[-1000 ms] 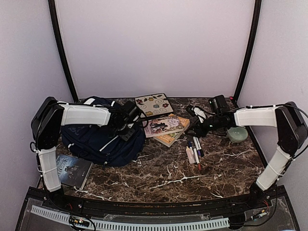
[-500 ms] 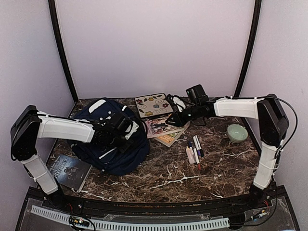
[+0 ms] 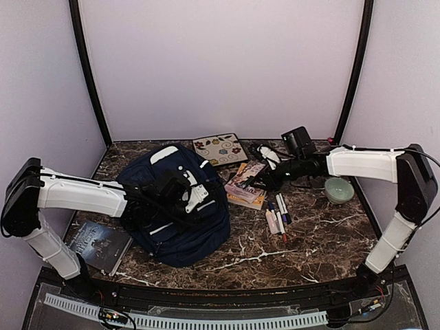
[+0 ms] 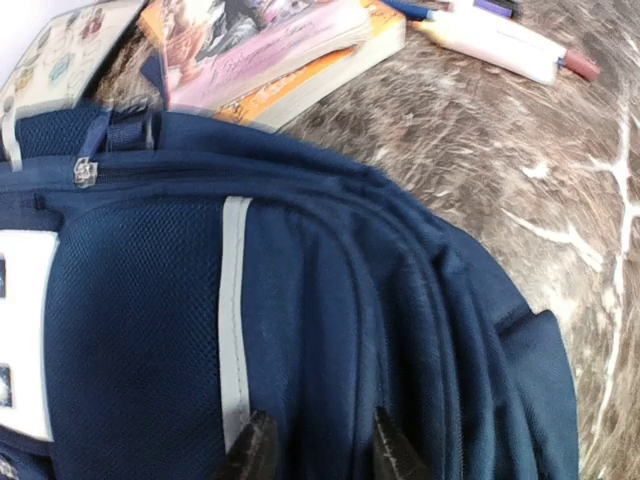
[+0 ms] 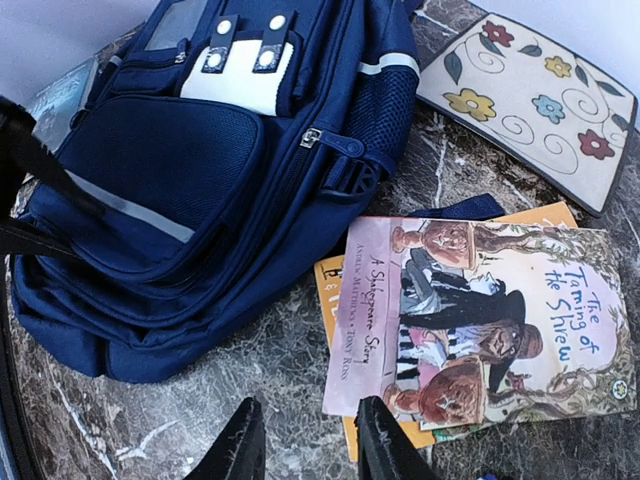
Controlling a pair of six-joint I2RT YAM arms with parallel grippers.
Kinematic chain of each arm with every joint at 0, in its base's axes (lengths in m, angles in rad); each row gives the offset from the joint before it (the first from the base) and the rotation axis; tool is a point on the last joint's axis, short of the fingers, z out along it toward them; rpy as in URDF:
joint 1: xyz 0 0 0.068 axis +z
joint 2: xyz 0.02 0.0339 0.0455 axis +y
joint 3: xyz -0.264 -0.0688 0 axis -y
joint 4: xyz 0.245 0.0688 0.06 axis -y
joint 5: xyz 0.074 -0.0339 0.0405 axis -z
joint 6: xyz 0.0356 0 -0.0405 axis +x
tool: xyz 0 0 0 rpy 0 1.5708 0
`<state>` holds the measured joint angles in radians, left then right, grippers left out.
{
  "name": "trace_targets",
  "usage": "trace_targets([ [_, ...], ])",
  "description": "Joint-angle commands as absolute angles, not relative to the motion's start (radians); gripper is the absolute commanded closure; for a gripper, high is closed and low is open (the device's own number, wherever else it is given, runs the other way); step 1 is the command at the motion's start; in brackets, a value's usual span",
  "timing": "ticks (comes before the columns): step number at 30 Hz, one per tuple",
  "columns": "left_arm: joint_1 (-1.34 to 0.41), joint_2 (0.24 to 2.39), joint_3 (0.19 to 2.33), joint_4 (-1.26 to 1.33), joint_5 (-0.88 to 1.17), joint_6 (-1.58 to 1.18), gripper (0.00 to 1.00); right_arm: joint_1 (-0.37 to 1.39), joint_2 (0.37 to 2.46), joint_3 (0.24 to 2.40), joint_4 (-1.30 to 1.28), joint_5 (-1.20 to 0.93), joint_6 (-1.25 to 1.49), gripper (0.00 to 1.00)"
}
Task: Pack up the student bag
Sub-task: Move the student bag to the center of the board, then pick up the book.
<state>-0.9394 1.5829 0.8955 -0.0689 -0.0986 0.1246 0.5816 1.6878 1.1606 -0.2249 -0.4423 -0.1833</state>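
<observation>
The student bag (image 3: 182,220) had slid right on the worktop (image 3: 309,240), nearer the books (image 5: 480,310); left claw (image 4: 322,455) parted over its fabric, right claw (image 5: 300,440) parted, empty. Nothing packed yet.

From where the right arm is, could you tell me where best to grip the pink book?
Probably the corner of the pink book nearest the right gripper, coming from the right. It lies flat on an orange book, so its edges sit off the table, and that corner seems to reach the orange book's edge, leaving room for a finger beneath.
</observation>
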Motion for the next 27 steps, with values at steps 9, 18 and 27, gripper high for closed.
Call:
trace_targets([
  [9, -1.023, 1.397, 0.905, -0.207, 0.075, 0.052, 0.49, 0.541, 1.427, 0.835, 0.010, -0.486, -0.279, 0.64],
  [18, -1.032, 1.581, 0.952, -0.100, 0.031, -0.059, 0.61, 0.510, 1.464, 0.851, 0.017, -0.350, -0.272, 0.64],
  [27, -1.022, 1.755, 1.253, -0.101, -0.118, -0.030, 0.39, 0.308, 1.580, 1.051, -0.142, -0.408, 0.073, 0.39],
])
